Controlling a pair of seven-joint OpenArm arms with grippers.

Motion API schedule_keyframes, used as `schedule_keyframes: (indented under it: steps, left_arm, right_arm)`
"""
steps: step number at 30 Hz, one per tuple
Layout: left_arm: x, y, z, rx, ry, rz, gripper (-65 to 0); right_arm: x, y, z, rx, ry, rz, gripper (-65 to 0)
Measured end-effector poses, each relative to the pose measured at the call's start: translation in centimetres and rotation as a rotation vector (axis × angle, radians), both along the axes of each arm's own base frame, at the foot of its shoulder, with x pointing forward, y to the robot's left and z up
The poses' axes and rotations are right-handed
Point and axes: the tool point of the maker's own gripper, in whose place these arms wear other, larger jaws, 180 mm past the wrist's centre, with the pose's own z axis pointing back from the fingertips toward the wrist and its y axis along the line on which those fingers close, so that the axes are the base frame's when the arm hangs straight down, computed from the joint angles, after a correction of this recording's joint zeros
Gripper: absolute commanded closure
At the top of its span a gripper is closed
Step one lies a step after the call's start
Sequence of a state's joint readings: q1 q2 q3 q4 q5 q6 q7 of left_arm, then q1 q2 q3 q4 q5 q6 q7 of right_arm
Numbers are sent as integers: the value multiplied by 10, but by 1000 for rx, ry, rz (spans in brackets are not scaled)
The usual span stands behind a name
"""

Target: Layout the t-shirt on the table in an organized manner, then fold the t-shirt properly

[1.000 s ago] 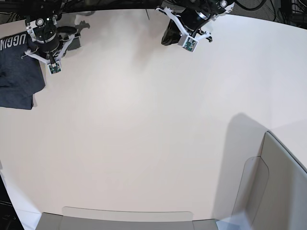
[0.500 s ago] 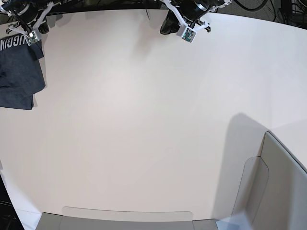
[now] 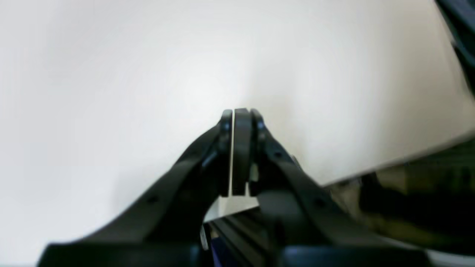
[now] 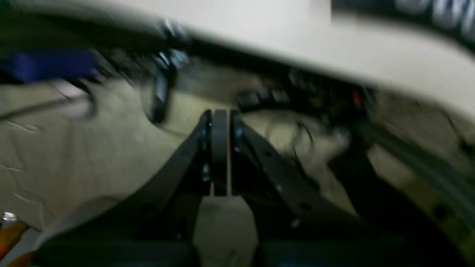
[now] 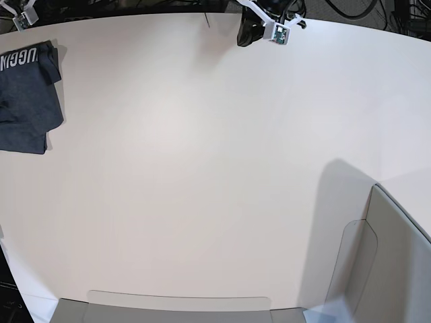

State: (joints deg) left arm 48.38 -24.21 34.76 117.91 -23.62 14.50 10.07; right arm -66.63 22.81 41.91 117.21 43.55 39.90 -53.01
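Navy-grey t-shirt lies folded on the table, well apart from the left gripper and right gripper, both closed and empty.

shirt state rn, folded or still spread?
Folded. The t-shirt lies as a compact bundle at the table's edge in the base view, lettering partly showing, partly cut off by the frame; neither gripper touches it.

Pale table, folded t-shirt at its edge
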Motion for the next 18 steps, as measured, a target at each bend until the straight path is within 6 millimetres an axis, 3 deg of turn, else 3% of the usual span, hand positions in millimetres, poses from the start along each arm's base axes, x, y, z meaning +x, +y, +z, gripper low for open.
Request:
schedule_keyframes:
  steps: [4, 5, 7, 8, 9, 13, 16, 18]
  left_arm:
    - [-16, 15, 13, -22, -22, 109, 0]
    - [-34, 11, 18, -48, -12, 37, 0]
    - [-79, -2, 8, -72, 133, -44, 0]
    - [-91, -8, 6, -88, 170, -69, 0]
    - [-92, -12, 9, -102, 170, -61, 0]
    - [-60, 4, 13, -56, 46, -51, 0]
    - [-53, 28, 8, 0, 44, -20, 0]
    - [-42, 60, 1, 84, 39, 62, 0]
  right_arm:
    - [-20, 5, -15, -38, 68, -7, 0]
    - [-19, 8, -18, -39, 68, 3, 0]
    - [-9, 14, -20, -24, 38, 15, 0]
    - [-6, 16, -22, -26, 30, 26, 0]
    - [-7, 20, -24, -19, 37, 39, 0]
    - [-10, 34, -34, 2, 68, 73, 0]
    - [-1, 41, -39, 4, 51, 97, 0]
    - [2, 47, -39, 20, 33, 100, 0]
